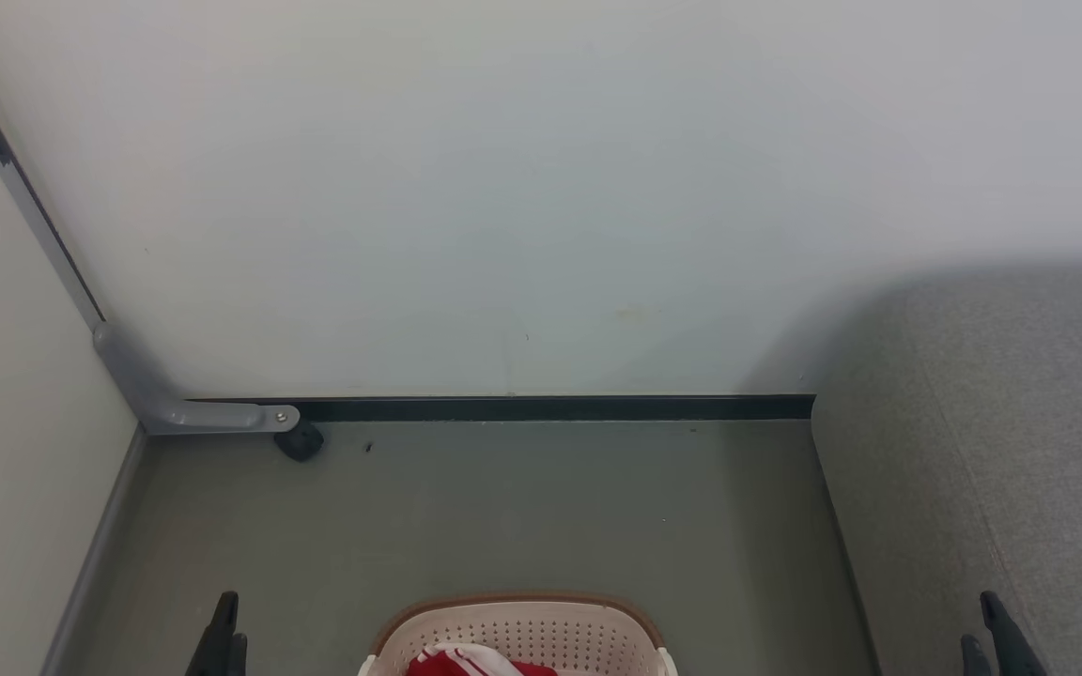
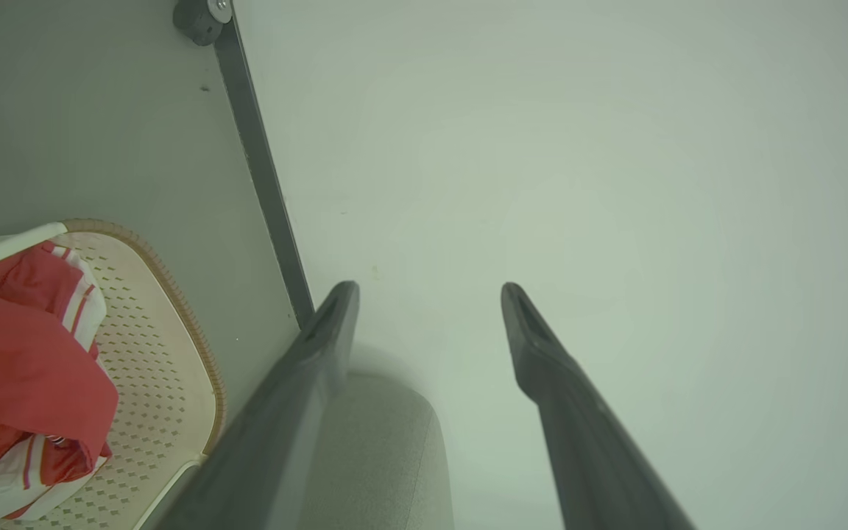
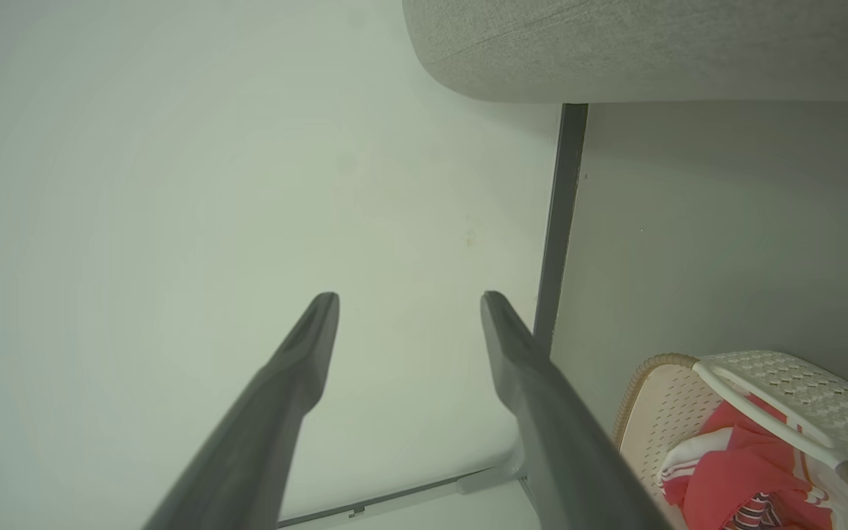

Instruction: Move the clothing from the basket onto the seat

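A cream perforated basket (image 1: 522,634) with a brown rim stands on the floor at the bottom centre of the head view. Red clothing (image 1: 471,665) with white bands lies bunched inside it; the basket (image 2: 159,368) and the clothing (image 2: 19,375) also show in the left wrist view, and again, basket (image 3: 785,397) and clothing (image 3: 733,478), in the right wrist view. The grey seat (image 1: 1001,451) fills the right side. My left gripper (image 1: 226,624) hangs left of the basket, my right gripper (image 1: 992,629) over the seat's front. Both are open and hold nothing: left gripper (image 2: 430,293), right gripper (image 3: 409,302).
A pale wall with a dark skirting strip (image 1: 550,408) closes the floor behind the basket. A partition on the left rests on a grey foot bracket (image 1: 193,408) with a small dark caster (image 1: 300,441). Grey-green floor (image 1: 503,507) lies between basket and wall.
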Available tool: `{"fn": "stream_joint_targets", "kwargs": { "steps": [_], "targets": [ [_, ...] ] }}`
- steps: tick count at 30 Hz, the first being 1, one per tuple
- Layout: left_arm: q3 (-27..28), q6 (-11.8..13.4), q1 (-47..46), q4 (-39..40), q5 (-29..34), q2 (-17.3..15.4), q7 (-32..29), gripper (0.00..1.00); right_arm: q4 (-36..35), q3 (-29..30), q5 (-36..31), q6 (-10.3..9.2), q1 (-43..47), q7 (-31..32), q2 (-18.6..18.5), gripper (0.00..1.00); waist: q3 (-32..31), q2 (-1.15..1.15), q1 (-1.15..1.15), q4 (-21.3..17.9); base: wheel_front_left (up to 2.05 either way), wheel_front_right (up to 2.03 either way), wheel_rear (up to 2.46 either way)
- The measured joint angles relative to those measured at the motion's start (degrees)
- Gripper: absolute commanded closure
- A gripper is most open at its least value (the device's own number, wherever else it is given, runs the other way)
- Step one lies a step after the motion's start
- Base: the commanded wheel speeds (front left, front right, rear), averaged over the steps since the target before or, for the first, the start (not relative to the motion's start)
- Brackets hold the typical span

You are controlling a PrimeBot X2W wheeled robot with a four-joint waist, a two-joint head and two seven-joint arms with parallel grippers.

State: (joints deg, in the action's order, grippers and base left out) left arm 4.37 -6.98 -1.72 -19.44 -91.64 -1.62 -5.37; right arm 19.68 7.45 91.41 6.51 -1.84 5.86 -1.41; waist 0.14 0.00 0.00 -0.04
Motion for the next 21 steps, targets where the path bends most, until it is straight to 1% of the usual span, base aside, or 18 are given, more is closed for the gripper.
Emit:
{"fn": "stream_joint_targets", "kwargs": {
  "steps": [10,16,21],
  "targets": [
    [-1.31,0.00,-0.19,1.32,0.00,-0.01,2.01,0.00,-1.22,-0.10,1.83,0.00,-0.51,-1.92,-0.01,0.00,0.06,0.00,0.00,-0.12,0.00,0.00,0.00],
    [-1.83,0.00,-0.29,2.21,0.30,-0.13,3.23,0.00,-2.27,-0.87,1.67,0.01,-1.21,-2.40,-0.08,0.00,0.09,0.00,0.00,-0.15,0.00,0.00,0.00],
    [-2.79,0.00,-0.49,2.99,2.41,-0.55,4.13,0.00,-3.15,-1.79,0.09,0.01,-1.25,-3.00,-0.44,0.00,0.10,0.00,0.00,-0.17,0.00,0.00,0.00]
  ]
}}
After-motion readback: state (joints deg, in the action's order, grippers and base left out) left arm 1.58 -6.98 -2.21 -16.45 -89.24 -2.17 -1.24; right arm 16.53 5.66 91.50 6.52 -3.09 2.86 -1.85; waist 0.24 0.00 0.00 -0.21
